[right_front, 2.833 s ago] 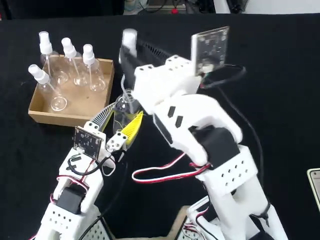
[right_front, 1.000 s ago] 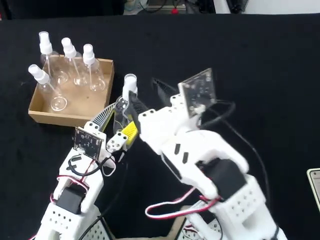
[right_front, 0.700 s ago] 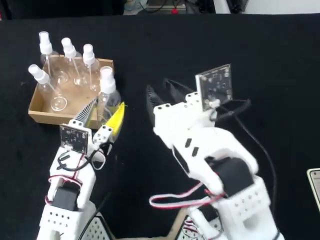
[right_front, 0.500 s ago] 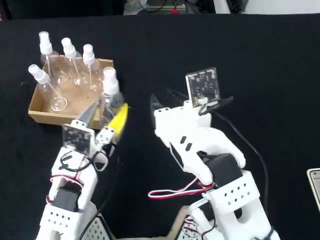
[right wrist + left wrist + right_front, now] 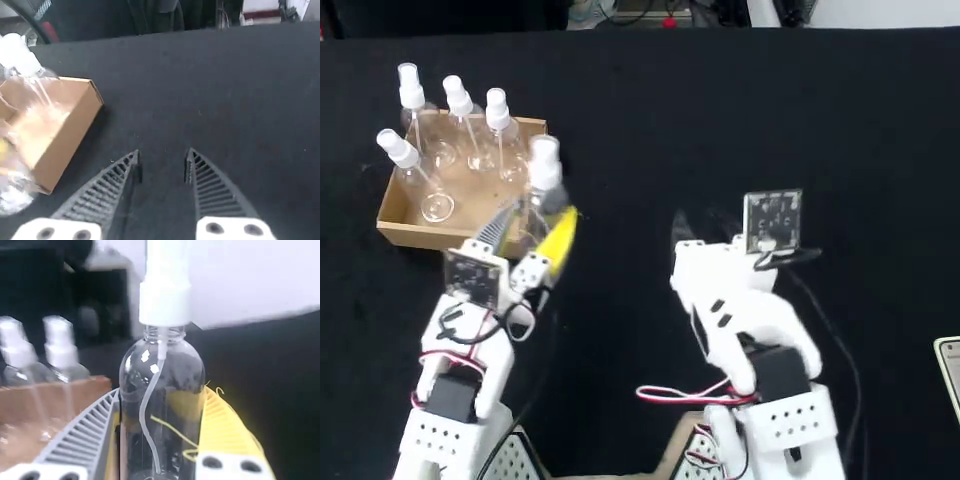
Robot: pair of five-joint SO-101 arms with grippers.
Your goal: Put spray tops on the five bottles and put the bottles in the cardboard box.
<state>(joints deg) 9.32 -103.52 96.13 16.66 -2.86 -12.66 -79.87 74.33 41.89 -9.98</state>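
Left gripper point(image 5: 540, 215) is clamping the bottle point(image 5: 162, 405) by its body, upright, long axis vertical, spray top point(image 5: 165, 295) pointing up, at the box's point(image 5: 405, 232) near-right corner. Probably light, stiff, slippery plastic; a mid-body hold suits. Right gripper point(image 5: 161, 160) is hanging empty, jaws parted.
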